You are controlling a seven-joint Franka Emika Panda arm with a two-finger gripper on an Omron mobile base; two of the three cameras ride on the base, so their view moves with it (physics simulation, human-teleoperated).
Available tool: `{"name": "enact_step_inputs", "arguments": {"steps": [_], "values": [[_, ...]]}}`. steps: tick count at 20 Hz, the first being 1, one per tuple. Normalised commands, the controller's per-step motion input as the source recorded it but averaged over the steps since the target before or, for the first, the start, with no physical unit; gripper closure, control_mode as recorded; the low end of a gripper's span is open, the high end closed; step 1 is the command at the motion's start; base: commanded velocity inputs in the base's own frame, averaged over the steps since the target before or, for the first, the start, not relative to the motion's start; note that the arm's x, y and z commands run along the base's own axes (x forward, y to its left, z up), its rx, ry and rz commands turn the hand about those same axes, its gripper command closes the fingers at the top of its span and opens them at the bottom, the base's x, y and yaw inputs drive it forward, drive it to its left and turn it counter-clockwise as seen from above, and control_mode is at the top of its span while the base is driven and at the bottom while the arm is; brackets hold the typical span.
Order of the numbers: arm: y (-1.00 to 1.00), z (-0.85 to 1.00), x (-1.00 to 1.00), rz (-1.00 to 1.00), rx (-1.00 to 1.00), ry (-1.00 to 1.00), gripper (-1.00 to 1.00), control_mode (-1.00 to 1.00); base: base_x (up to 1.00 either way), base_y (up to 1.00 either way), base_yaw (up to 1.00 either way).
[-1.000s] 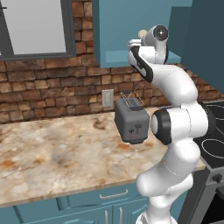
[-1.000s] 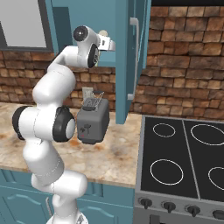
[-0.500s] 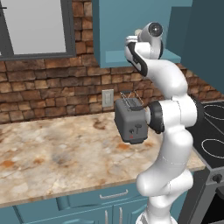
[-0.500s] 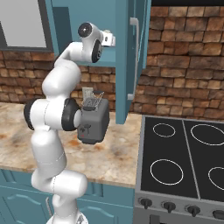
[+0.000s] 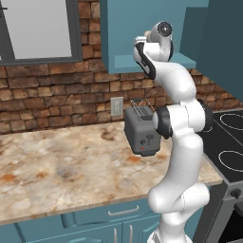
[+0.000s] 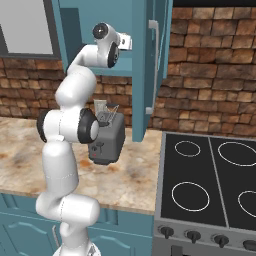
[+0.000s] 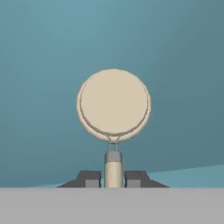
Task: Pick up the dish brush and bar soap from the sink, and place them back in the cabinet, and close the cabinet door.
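My claw (image 7: 113,178) grips the dish brush (image 7: 113,105) by its handle, head pointing to twelve o'clock, long axis standing upright.

arm (image 5: 178,142): glossy white rounded segments, thick and tube-like, stacked from a bulbous white base
joints: dark grey to black bands between the white shells, widest at the elbow
wrist cap: round, white, with a dark circular disc at its centre
pincer (image 7: 113,178): two small dark grey, blocky finger tips with paler inner faces
markings: none legible
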Motion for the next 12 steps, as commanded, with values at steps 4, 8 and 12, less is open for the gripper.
{"name": "enact_step_inputs", "arguments": {"steps": [4, 8, 12], "values": [[0.0, -0.17, 0.32, 0.0, 0.0, 0.0, 1.0, -1.0, 0.0, 0.0, 0.0], [0.0, -0.15, 0.27, 0.0, 0.0, 0.0, 1.0, -1.0, 0.0, 0.0, 0.0], [0.0, -0.03, 0.1, 0.0, 0.0, 0.0, 1.0, -1.0, 0.0, 0.0, 0.0]]}}
